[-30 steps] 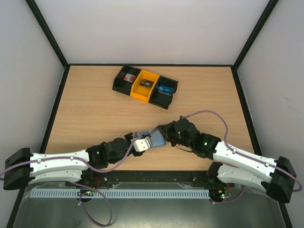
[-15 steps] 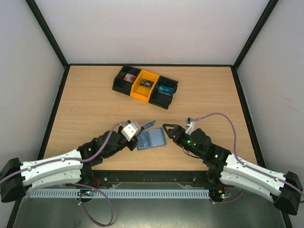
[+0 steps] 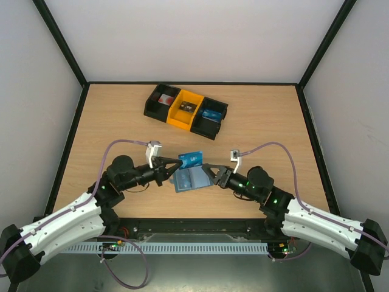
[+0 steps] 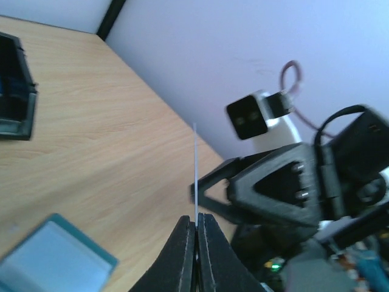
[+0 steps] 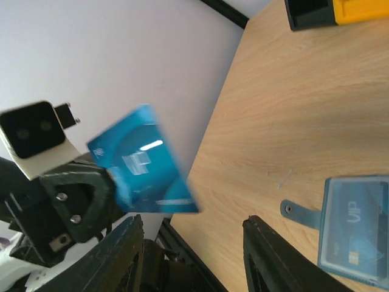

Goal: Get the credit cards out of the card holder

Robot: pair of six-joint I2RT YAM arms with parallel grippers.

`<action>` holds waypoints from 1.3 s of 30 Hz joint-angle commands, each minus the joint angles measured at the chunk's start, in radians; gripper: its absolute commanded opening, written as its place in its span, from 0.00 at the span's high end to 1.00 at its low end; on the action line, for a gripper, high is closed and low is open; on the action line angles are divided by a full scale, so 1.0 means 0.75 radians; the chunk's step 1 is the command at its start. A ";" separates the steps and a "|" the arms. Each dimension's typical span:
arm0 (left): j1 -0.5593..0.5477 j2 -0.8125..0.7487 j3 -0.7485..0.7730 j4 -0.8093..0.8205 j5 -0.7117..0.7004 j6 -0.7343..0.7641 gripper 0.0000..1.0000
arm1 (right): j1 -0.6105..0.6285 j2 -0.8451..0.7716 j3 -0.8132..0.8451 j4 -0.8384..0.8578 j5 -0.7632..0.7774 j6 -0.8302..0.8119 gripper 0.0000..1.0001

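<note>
Left pincer (image 3: 174, 164): clamped shut on a blue card (image 3: 192, 159), holding it clear above the table (image 3: 121, 121); one card seems out.
Card holder (image 3: 189, 179): open, flat, middle of table's near edge, another card inside.
Right pincer (image 3: 211, 173): half open, empty, high above the table near the held card, probably to take it.

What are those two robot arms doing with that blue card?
They are emptying a card holder. The left gripper is shut on a blue card, holding it up in the air just over the open card holder, which lies flat on the table. The right gripper is open in the air near the held card, gripping nothing. Inside the holder a second card shows, so the job isn't finished.
</note>
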 commanded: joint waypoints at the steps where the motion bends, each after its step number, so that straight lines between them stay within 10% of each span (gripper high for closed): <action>1: 0.031 -0.027 -0.038 0.154 0.213 -0.258 0.97 | 0.005 0.035 -0.035 0.167 -0.095 0.000 0.56; 15: 0.037 0.010 -0.042 0.210 0.269 -0.386 0.97 | 0.006 -0.039 -0.082 0.257 -0.099 0.058 0.98; 26: 0.037 -0.106 -0.007 -0.074 0.059 -0.326 0.03 | 0.005 -0.074 0.007 -0.020 0.204 -0.023 0.98; 39: 0.037 -0.039 0.206 -0.689 -0.372 -0.090 0.00 | -0.224 0.362 0.382 -0.180 0.501 -0.159 0.98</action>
